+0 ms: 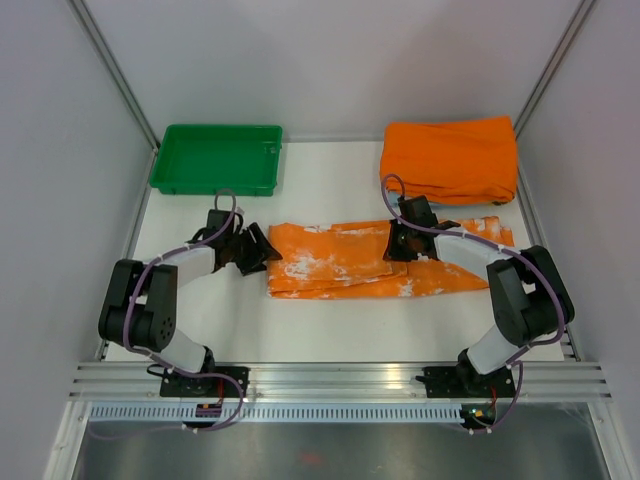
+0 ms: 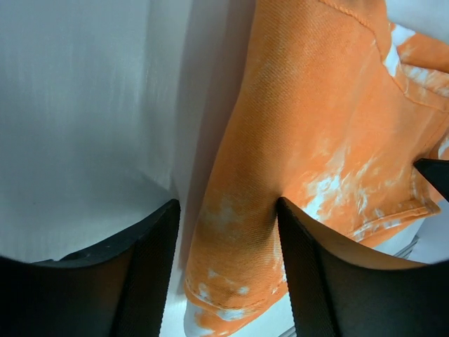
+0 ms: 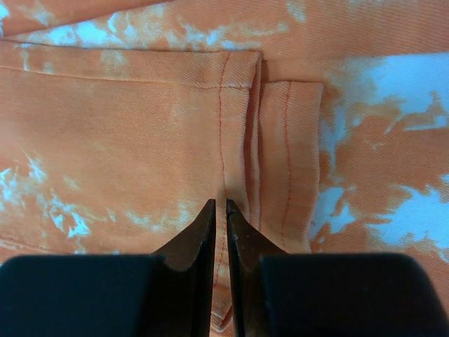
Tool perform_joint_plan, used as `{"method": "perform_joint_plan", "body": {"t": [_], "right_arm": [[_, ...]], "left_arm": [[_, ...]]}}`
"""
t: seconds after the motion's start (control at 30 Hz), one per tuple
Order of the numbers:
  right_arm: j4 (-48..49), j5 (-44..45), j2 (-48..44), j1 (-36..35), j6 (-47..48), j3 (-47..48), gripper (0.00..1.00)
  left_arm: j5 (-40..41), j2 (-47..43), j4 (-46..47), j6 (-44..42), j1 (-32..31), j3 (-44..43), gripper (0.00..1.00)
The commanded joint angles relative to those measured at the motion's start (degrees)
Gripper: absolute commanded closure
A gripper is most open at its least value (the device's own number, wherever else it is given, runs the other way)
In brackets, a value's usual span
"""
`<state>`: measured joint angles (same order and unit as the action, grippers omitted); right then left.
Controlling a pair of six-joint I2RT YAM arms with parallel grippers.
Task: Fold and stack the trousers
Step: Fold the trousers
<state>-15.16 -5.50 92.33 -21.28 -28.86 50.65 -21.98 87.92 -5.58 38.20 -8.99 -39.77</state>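
Mid desk (image 1: 330, 330): 1 pr trousers (image 1: 340, 265), lying left-right, doubled lengthwise, flat. Left fingers (image 1: 262, 250) sit at its left end, apart, straddling the cloth edge w/o clamping. Right fingers (image 1: 397, 248) are right of centre, nearly together, nipping a hem seam. Cloth prob. light, soft, limp: will sag when lifted, and layers may slide apart. Best held at hems/seams, thru all layers, both ends at once. Far left: 1 green tray (image 1: 215, 158). Far right: 1 plain orange folded cloth (image 1: 450, 160). 2 arms.
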Motion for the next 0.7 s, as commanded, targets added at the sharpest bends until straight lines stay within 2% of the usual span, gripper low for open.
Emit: {"method": "perform_joint_plan", "body": {"t": [0.0, 0.03, 0.13, 0.2, 0.23, 0.3, 0.47, 0.67], "right_arm": [[1.9, 1.3, 0.1, -0.2, -0.3, 0.1, 0.84], [1.9, 1.4, 0.1, -0.2, -0.3, 0.1, 0.84], [1.5, 1.5, 0.0, -0.2, -0.1, 0.1, 0.84], [1.4, 1.6, -0.1, -0.2, -0.1, 0.1, 0.84], [1.4, 1.5, -0.3, -0.1, -0.2, 0.1, 0.84], [1.4, 1.6, -0.5, -0.2, -0.2, 0.1, 0.84], [1.4, 1.5, -0.2, -0.5, -0.8, 0.5, 0.84], [4.3, 1.8, -0.6, -7.4, -4.7, 1.6, 0.83]], "left_arm": [[-1.1, 2.5, 4.6, -2.9, -0.1, 0.7, 0.37], [-1.7, 3.0, 5.2, -2.9, -0.1, 0.9, 0.41], [-4.3, 4.5, 10.4, -2.6, -0.1, 1.5, 0.44], [-4.7, 5.2, 11.8, -2.6, -0.1, 1.5, 0.61], [-4.2, 5.2, 11.8, -2.7, -0.1, 1.5, 0.78], [-1.9, 4.7, 10.3, -3.0, -0.1, 1.1, 0.98], [7.6, -0.7, 2.3, -5.8, 0.0, -1.5, 0.98], [11.5, -7.2, -8.0, -12.1, 4.9, -6.7, 0.98]]}}
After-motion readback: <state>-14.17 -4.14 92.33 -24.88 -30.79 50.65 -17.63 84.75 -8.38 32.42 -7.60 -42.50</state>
